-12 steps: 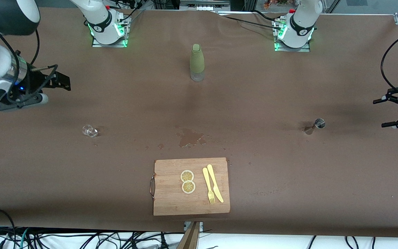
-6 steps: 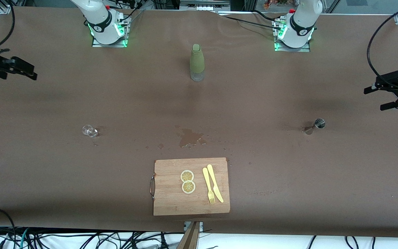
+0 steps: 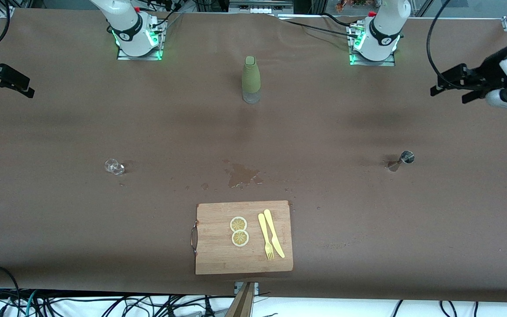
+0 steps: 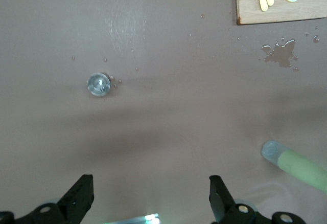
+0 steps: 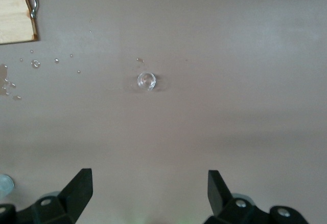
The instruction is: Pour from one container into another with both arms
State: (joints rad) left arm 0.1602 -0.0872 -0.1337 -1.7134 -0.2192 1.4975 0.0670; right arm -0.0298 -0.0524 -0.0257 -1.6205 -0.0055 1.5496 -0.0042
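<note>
I am holding my left gripper (image 3: 449, 83) and right gripper (image 3: 5, 81) spread wide, empty, over the table's ends; the steel jigger (image 3: 402, 159) at three o'clock and glass cup (image 3: 113, 166) at nine are looking light, slippery; I'd pinch their waists

A wide desk (image 3: 368, 229) is covered by a brown sheet. Black cables (image 3: 117, 306) lie tangled on the white floor below its near edge.

Brown table (image 3: 368, 229); olive-green bottle (image 3: 251, 77) with clear base; light wooden board (image 3: 218, 251); yellow lemon slices (image 3: 239, 231), pale yellow fork (image 3: 265, 236) and knife (image 3: 274, 232); silvery jigger (image 3: 401, 160); clear glass (image 3: 113, 166); dark spill (image 3: 241, 174).
</note>
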